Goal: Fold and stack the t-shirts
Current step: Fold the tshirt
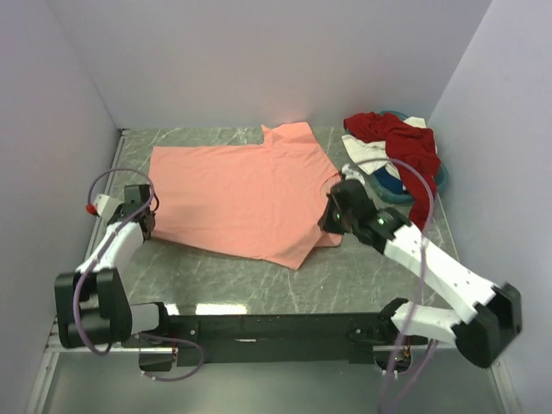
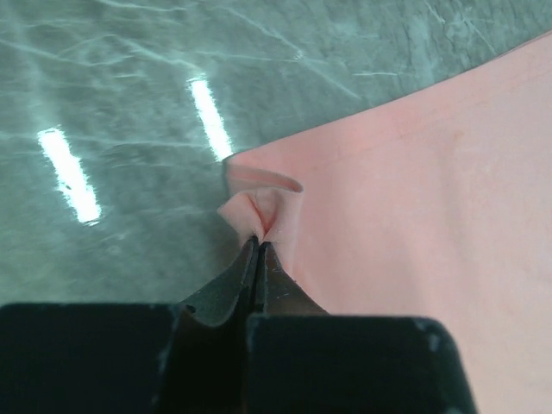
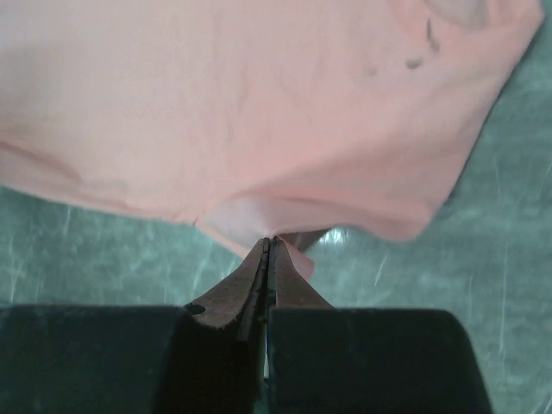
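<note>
Two tools are closed on one garment. The salmon-pink t-shirt (image 1: pixel 241 194) is spread mostly flat across the middle of the green marbled worktop (image 1: pixel 362 280), with one sleeve pointing toward the far wall.

The left tool (image 2: pixel 260 243) is clamped on the shirt's near-left corner. In the left wrist view the cloth is bunched into a small pucker right at the shut tips, and a curled hem fold is seen just beyond.

The right tool (image 3: pixel 269 241) is pinched shut on the shirt's near edge. In the right wrist view a thin fold of cloth is caught at the tips, and bare worktop is visible below the hem. From above, the near edge of the shirt is seen drawn to a point toward the front.

Three more shirts are heaped in the far right corner, just beside the pink one; contact cannot be told. The dark red t-shirt (image 1: pixel 404 142) is draped on top, the white t-shirt (image 1: pixel 360 151) is partly under it, and the teal-blue t-shirt (image 1: pixel 392 188) is at the heap's near edge.
</note>
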`<action>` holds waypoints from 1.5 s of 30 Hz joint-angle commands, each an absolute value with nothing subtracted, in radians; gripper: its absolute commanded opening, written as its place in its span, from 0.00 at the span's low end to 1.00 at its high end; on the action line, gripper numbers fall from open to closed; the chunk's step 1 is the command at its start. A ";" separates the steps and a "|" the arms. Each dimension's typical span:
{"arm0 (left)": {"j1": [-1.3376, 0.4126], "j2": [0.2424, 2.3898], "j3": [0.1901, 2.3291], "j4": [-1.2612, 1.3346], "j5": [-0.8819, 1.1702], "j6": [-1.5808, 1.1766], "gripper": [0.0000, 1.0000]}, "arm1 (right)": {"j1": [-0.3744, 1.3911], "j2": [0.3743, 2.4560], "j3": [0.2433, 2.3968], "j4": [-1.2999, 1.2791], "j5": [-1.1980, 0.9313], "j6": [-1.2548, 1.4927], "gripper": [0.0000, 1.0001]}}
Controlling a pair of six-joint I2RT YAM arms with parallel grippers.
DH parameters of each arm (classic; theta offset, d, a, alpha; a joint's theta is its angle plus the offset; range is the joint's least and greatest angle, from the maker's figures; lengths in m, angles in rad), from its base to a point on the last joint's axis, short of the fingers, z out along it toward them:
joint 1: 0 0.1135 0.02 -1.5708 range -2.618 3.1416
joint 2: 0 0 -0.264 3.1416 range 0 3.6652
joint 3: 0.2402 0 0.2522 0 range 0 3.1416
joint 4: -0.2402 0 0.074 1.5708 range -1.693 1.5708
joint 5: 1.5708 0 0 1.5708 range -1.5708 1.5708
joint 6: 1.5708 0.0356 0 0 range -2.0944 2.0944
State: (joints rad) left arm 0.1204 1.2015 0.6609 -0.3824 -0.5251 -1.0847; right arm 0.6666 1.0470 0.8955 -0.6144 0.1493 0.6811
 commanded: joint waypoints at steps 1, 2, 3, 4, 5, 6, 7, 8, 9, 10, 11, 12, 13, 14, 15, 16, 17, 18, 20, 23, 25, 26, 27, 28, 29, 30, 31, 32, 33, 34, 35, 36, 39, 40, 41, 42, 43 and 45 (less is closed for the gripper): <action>0.114 1.301 0.756 -0.345 -0.499 -1.075 0.02 | 0.560 1.200 1.033 -0.509 0.097 0.569 0.00; 0.114 1.319 0.770 -0.344 -0.497 -1.075 0.03 | 0.546 1.236 1.063 -0.508 0.089 0.562 0.00; 0.112 1.348 0.781 -0.338 -0.499 -1.077 0.04 | 0.535 1.270 1.122 -0.512 0.090 0.548 0.00; 0.112 1.362 0.804 -0.337 -0.497 -1.078 0.06 | 0.525 1.329 1.147 -0.509 0.092 0.542 0.00; 0.112 1.377 0.817 -0.339 -0.499 -1.077 0.06 | 0.500 1.357 1.173 -0.508 0.089 0.538 0.00; 0.112 1.411 0.842 -0.341 -0.500 -1.080 0.07 | 0.485 1.405 1.213 -0.506 0.068 0.535 0.00; 0.112 1.429 0.854 -0.342 -0.499 -1.081 0.08 | 0.471 1.426 1.232 -0.497 0.057 0.534 0.00; 0.112 1.446 0.867 -0.347 -0.497 -1.083 0.08 | 0.463 1.448 1.248 -0.495 0.048 0.532 0.00; 0.113 1.480 0.886 -0.350 -0.492 -1.092 0.08 | 0.442 1.466 1.281 -0.495 0.037 0.531 0.00; 0.112 1.494 0.893 -0.345 -0.486 -1.092 0.08 | 0.434 1.503 1.296 -0.497 0.028 0.532 0.00; 0.112 1.517 0.902 -0.345 -0.482 -1.094 0.08 | 0.414 1.518 1.311 -0.495 0.023 0.532 0.00; 0.112 1.526 0.916 -0.347 -0.480 -1.097 0.08 | 0.405 1.541 1.333 -0.495 0.009 0.534 0.00; 0.112 1.534 0.922 -0.354 -0.483 -1.100 0.08 | 0.396 1.551 1.342 -0.488 0.003 0.534 0.00; 0.112 1.545 0.931 -0.356 -0.485 -1.100 0.08 | 0.385 1.558 1.350 -0.483 0.005 0.538 0.00; 0.113 1.548 0.942 -0.359 -0.488 -1.101 0.08 | 0.368 1.574 1.364 -0.479 0.003 0.538 0.00; 0.114 1.552 0.946 -0.365 -0.492 -1.103 0.08 | 0.361 1.583 1.371 -0.477 0.005 0.540 0.00; 0.114 1.552 0.951 -0.365 -0.489 -1.104 0.08 | 0.354 1.592 1.380 -0.477 0.000 0.537 0.00; 0.115 1.557 0.959 -0.364 -0.486 -1.104 0.08 | 0.347 1.609 1.393 -0.479 -0.017 0.538 0.00; 0.115 1.569 0.972 -0.376 -0.486 -1.106 0.08 | 0.325 1.627 1.405 -0.482 -0.026 0.537 0.00; 0.117 1.592 1.003 -0.385 -0.486 -1.106 0.08 | 0.299 1.647 1.410 -0.468 -0.038 0.538 0.00; 0.117 1.601 1.020 -0.394 -0.486 -1.108 0.08 | 0.293 1.658 1.413 -0.462 -0.044 0.540 0.00; 0.117 1.609 1.025 -0.397 -0.491 -1.108 0.09 | 0.285 1.663 1.414 -0.460 -0.051 0.540 0.00; 0.118 1.611 1.031 -0.406 -0.492 -1.109 0.08 | 0.284 1.673 1.422 -0.457 -0.052 0.538 0.00; 0.120 1.612 1.032 -0.405 -0.494 -1.108 0.09 | 0.284 1.678 1.428 -0.462 -0.051 0.538 0.00; 0.124 1.612 1.032 -0.408 -0.492 -1.108 0.09 | 0.281 1.684 1.439 -0.460 -0.052 0.538 0.00; 0.127 1.612 1.032 -0.408 -0.491 -1.108 0.09 | 0.282 1.692 1.443 -0.460 -0.052 0.540 0.00; 0.129 1.612 1.031 -0.405 -0.488 -1.106 0.09 | 0.281 1.697 1.447 -0.460 -0.054 0.538 0.00; 0.133 1.614 1.032 -0.406 -0.486 -1.104 0.09 | 0.279 1.700 1.460 -0.463 -0.054 0.538 0.00; 0.133 1.614 1.034 -0.408 -0.485 -1.106 0.09 | 0.279 1.707 1.463 -0.466 -0.048 0.537 0.00; 0.136 1.615 1.035 -0.407 -0.482 -1.104 0.09 | 0.278 1.707 1.465 -0.466 -0.045 0.538 0.00; 0.135 1.617 1.037 -0.405 -0.479 -1.103 0.10 | 0.276 1.706 1.466 -0.466 -0.041 0.541 0.00; 0.137 1.615 1.038 -0.403 -0.474 -1.101 0.09 | 0.269 1.700 1.462 -0.462 -0.040 0.541 0.00; 0.137 1.617 1.046 -0.406 -0.469 -1.101 0.10 | 0.258 1.687 1.451 -0.448 -0.046 0.543 0.00; 0.137 1.618 1.049 -0.408 -0.468 -1.100 0.10 | 0.256 1.686 1.450 -0.446 -0.048 0.542 0.00; 0.137 1.621 1.052 -0.414 -0.469 -1.100 0.10 | 0.255 1.686 1.450 -0.445 -0.049 0.540 0.00; 0.137 1.624 1.060 -0.416 -0.469 -1.100 0.10 | 0.253 1.684 1.453 -0.442 -0.049 0.540 0.00; 0.138 1.628 1.061 -0.419 -0.471 -1.098 0.10 | 0.249 1.686 1.454 -0.442 -0.049 0.541 0.00; 0.138 1.635 1.072 -0.425 -0.474 -1.098 0.10 | 0.244 1.692 1.460 -0.442 -0.054 0.543 0.00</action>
State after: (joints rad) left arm 0.1322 1.6226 1.0267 -0.4137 -0.4709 -1.0939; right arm 0.2584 1.7061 1.4158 -0.4789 -0.0483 0.5518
